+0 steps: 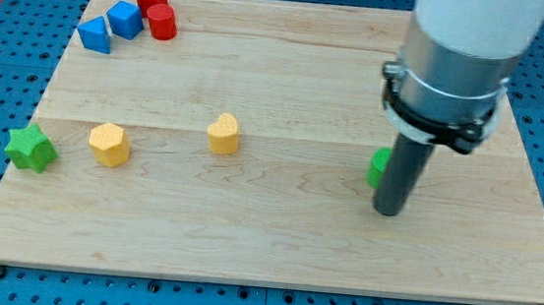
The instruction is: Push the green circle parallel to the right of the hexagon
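Observation:
The green circle (378,168) sits at the view's right of the wooden board, mostly hidden behind my rod. My tip (387,211) rests on the board just below and to the right of it, touching or nearly touching. The yellow hexagon (109,144) lies far off at the view's left, roughly level with the green circle. A yellow heart-like block (223,134) stands between them, slightly higher in the view.
A green star (31,147) sits at the board's left edge beside the hexagon. Two blue blocks (110,26) and two red blocks (156,10) cluster at the top left. The board (273,251) lies on a blue pegboard.

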